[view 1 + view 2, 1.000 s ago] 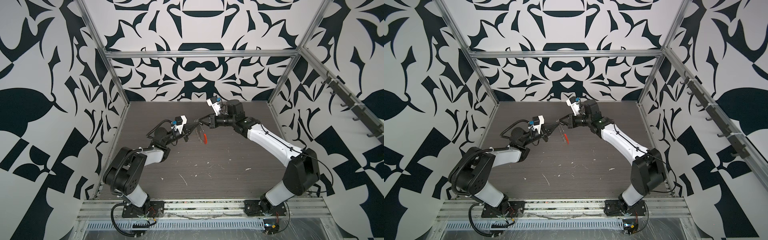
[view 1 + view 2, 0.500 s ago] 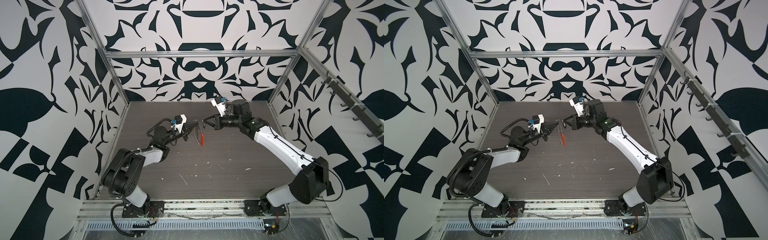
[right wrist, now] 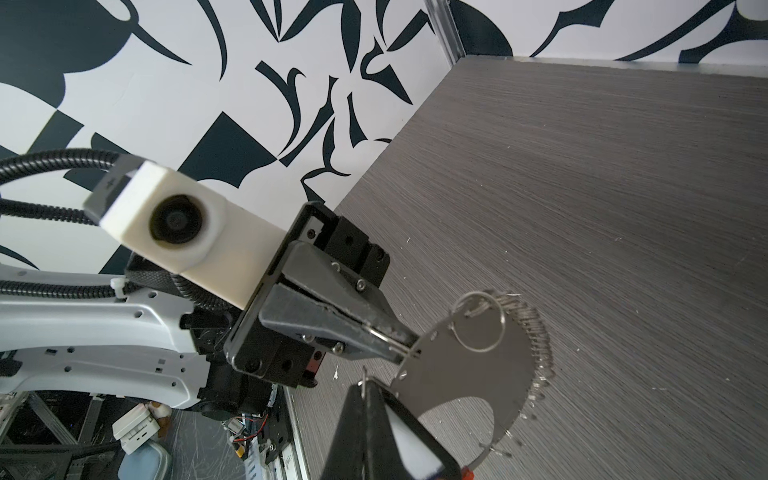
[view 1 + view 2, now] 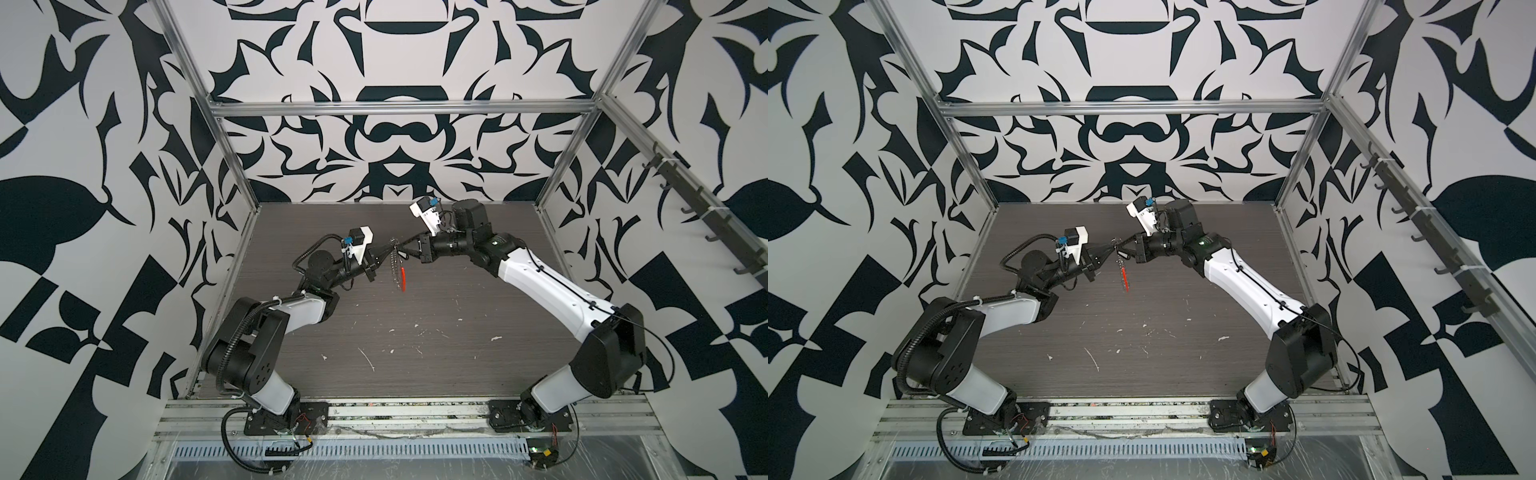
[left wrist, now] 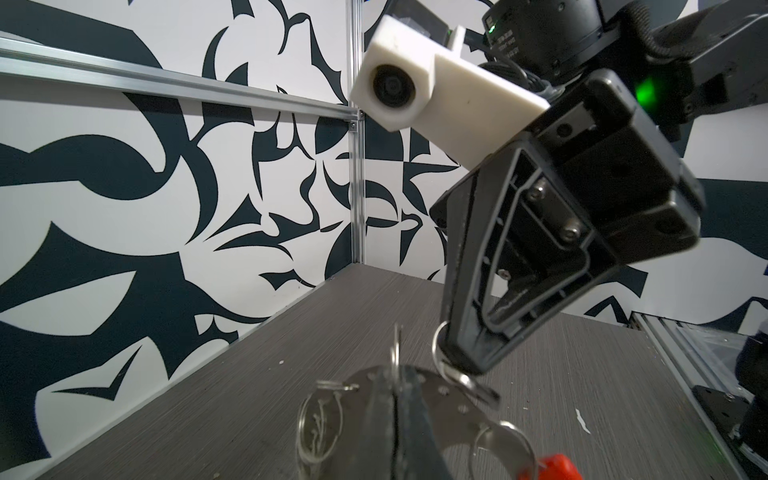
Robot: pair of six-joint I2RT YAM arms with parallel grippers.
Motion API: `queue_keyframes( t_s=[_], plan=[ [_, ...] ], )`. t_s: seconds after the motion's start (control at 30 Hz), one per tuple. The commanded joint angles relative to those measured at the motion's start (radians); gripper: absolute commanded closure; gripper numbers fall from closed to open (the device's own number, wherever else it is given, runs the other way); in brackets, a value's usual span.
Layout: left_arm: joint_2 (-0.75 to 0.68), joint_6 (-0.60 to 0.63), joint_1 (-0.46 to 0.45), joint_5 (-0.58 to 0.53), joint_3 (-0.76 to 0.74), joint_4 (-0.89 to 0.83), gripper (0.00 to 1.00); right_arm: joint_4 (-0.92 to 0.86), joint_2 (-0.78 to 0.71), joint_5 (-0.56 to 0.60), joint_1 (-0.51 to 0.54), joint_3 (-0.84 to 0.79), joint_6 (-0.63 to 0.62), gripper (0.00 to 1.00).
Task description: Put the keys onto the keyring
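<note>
The keyring [image 4: 397, 269] [image 4: 1121, 266] hangs edge-on above the table's back middle in both top views. It is a silver plate [image 3: 469, 382] fringed with small split rings [image 3: 540, 340], with an orange-red segment [image 4: 403, 282] [image 5: 552, 467] lowest. My left gripper [image 4: 392, 246] [image 5: 397, 376] is shut on the plate's top edge. My right gripper [image 4: 403, 252] [image 3: 365, 388] faces it, almost tip to tip, shut on a small split ring. A white patch [image 3: 409, 440] beside its finger looks like the label of the keys. The rest of the keys is hidden.
Both arms arch inward from their bases at the table's front edge. The dark wood-grain table [image 4: 415, 332] carries small white scraps [image 4: 368, 359]. Patterned walls and aluminium posts [image 4: 232, 166] close in the left, back and right sides.
My right gripper has barely moved and is still close to the left gripper's tip. The left gripper and the hanging keyring have barely moved.
</note>
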Motion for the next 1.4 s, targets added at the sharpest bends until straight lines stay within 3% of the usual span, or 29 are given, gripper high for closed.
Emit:
queue_keyframes(
  t_s=[0.0,0.77,1.37],
  plan=[
    [-0.006,-0.023,0.002,0.020,0.041,0.074,1.00,0.023,-0.012,0.016,0.004,0.053,-0.005,1.00],
    [0.005,-0.039,0.003,0.053,0.057,0.099,1.00,-0.004,0.028,0.052,0.003,0.110,-0.014,1.00],
    [-0.052,-0.021,0.002,0.115,0.045,0.114,1.00,-0.004,0.064,0.106,-0.028,0.094,0.079,1.00]
  ],
)
